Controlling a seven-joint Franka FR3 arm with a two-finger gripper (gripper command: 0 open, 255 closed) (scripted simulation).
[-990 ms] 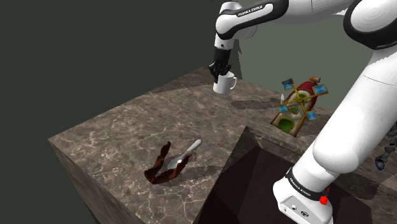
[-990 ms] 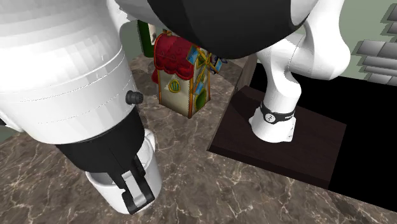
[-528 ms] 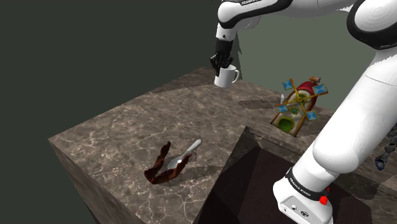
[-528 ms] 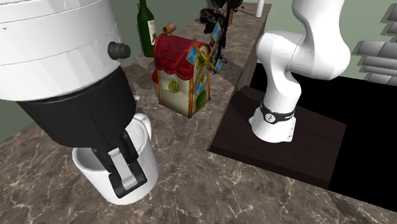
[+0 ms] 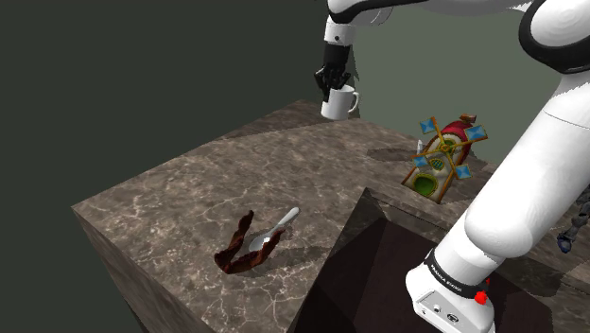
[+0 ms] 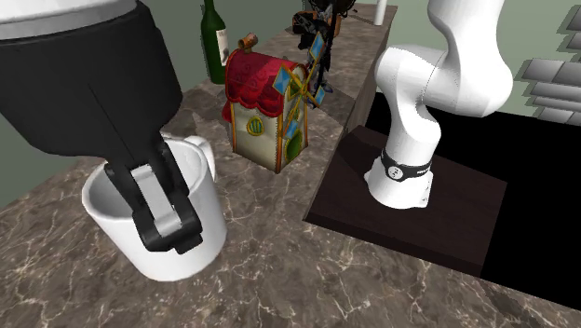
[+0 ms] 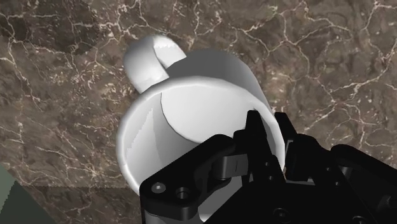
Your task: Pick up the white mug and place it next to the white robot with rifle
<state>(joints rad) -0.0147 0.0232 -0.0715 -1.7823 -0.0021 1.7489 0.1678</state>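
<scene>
The white mug [image 5: 339,102] hangs in the air above the far part of the marble-patterned counter [image 5: 189,208], handle towards the shoulder view's right. My black gripper [image 5: 331,91] is shut on its rim, one finger inside and one outside the wall. Seen close in the second exterior view, the mug [image 6: 186,224] is clasped by the gripper [image 6: 149,200], with the outer finger [image 6: 166,212] flat against its side. The wrist view looks into the mug [image 7: 191,108] with the gripper [image 7: 267,126] pinching the rim. A small dark robot figure [image 5: 571,227] stands at the shoulder view's right edge, and the same figure [image 6: 315,20] sits far back behind the windmill.
A toy windmill house [image 5: 442,158] [image 6: 270,110] stands on the counter between the mug and the figure. A green bottle [image 6: 214,42] stands behind it. A spoon [image 5: 274,230] and a brown curled object [image 5: 241,251] lie near the front. My stand [image 6: 410,200] is a dark box.
The gripper has lifted the mug higher off the counter and carried it slightly to the shoulder view's right. Its grip has not changed.
</scene>
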